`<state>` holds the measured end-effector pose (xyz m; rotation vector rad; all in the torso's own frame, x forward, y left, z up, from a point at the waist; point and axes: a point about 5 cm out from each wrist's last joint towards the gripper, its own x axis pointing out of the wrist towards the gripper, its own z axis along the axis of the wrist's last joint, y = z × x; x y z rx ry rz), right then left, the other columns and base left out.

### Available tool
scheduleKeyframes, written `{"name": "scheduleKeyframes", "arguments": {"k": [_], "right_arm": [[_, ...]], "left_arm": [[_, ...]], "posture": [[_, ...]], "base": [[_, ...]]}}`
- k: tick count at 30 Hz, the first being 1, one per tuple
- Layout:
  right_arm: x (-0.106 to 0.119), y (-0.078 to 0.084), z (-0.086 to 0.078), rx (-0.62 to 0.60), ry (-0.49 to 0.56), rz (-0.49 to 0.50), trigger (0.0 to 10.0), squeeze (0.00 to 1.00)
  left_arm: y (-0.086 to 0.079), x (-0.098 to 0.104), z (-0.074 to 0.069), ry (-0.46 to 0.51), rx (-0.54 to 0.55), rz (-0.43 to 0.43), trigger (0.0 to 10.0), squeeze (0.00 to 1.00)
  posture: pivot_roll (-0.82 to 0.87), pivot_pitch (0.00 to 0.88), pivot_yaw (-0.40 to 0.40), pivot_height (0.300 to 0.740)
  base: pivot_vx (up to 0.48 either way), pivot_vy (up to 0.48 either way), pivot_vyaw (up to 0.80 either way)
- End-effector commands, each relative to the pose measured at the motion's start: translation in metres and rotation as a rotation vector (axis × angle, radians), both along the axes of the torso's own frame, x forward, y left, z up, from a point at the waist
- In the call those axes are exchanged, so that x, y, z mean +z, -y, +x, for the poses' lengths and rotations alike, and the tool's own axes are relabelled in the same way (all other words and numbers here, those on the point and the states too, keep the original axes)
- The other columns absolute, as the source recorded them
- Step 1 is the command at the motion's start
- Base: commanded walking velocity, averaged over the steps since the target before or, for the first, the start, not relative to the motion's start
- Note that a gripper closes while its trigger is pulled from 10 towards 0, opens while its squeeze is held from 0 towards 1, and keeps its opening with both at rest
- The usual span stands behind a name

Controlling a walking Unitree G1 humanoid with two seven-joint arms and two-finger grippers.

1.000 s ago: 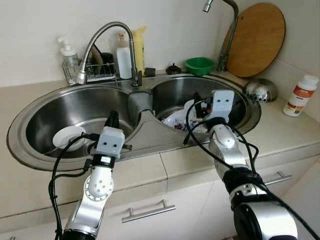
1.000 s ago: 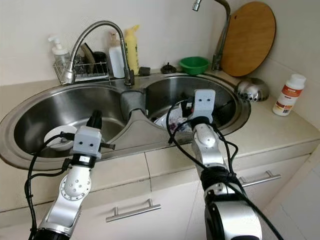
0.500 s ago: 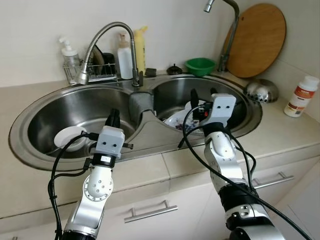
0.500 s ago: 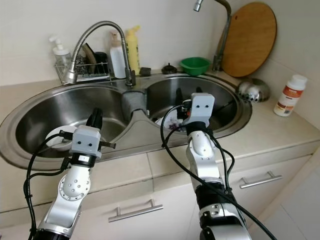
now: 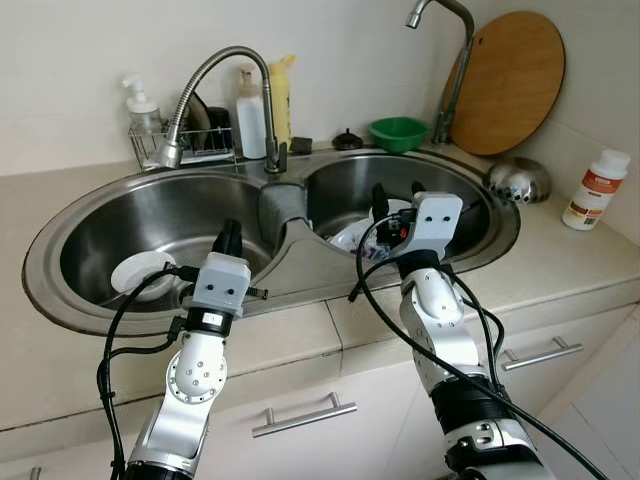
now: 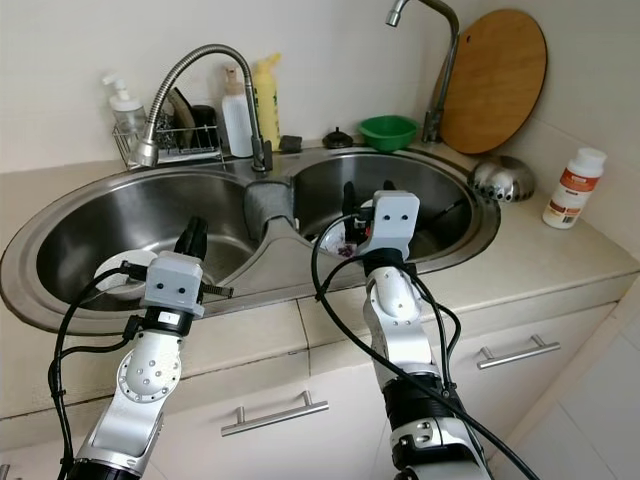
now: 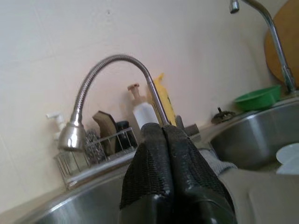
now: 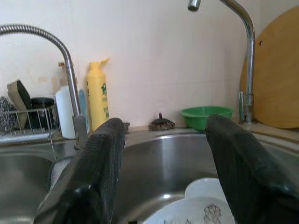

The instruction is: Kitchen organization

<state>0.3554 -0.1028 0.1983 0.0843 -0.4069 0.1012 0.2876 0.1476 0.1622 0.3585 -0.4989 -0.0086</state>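
Note:
My right gripper [image 5: 397, 197] is open over the near side of the right sink basin [image 5: 470, 205], nothing between its fingers. Just beyond and below it lie patterned white plates [image 5: 349, 236], also seen as plates [image 8: 204, 206] in the right wrist view under the spread fingers [image 8: 95, 170]. My left gripper [image 5: 229, 239] is shut and empty, pointing up over the front rim of the left basin [image 5: 70, 215]. A small white dish [image 5: 140, 272] rests on that basin's floor, left of the gripper. The shut fingertips [image 7: 164, 136] face the flexible faucet [image 7: 114, 63].
Along the back edge stand a wire rack [image 5: 185, 146] with scrubbers, a pump bottle [image 5: 139, 102], a white bottle [image 5: 249, 101], a yellow bottle [image 5: 279, 93] and a green bowl [image 5: 398, 131]. A round wooden board [image 5: 513, 82], steel bowl [image 5: 519, 179] and pill bottle [image 5: 595, 188] sit right.
My right gripper has drawn back and up from the plates and shifted slightly left, its open fingers now showing above the basin. The left arm has stayed put.

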Motion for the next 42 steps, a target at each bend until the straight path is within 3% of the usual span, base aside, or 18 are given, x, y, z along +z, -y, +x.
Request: {"name": "scheduleKeyframes", "arguments": {"k": [1, 16, 37, 42], "right_arm": [[0.000, -0.001, -0.002, 0.000, -0.005, 0.001, 10.0, 0.00], [-0.001, -0.003, -0.003, 0.000, -0.025, 0.003, 10.0, 0.00], [-0.010, -0.002, -0.004, 0.000, -0.077, -0.028, 10.0, 0.00], [-0.010, -0.003, -0.003, 0.002, -0.079, -0.038, 10.0, 0.00]], "left_arm": [[0.001, 0.004, -0.001, 0.015, -0.010, -0.008, 10.0, 0.00], [0.004, 0.003, 0.001, 0.010, -0.014, -0.004, 10.0, 0.00], [0.005, -0.004, 0.002, -0.030, -0.012, -0.004, 10.0, 0.00], [0.006, -0.004, 0.002, -0.031, -0.015, -0.004, 10.0, 0.00]], "posture": [[-0.02, 0.000, 0.000, 0.740], [-0.03, 0.000, -0.002, 0.740], [-0.03, 0.000, -0.006, 0.740], [-0.03, 0.000, -0.007, 0.740]], "base": [[-0.326, 0.000, 0.00], [-0.310, 0.000, 0.00], [0.000, 0.000, 0.00], [0.000, 0.303, 0.00]]}}
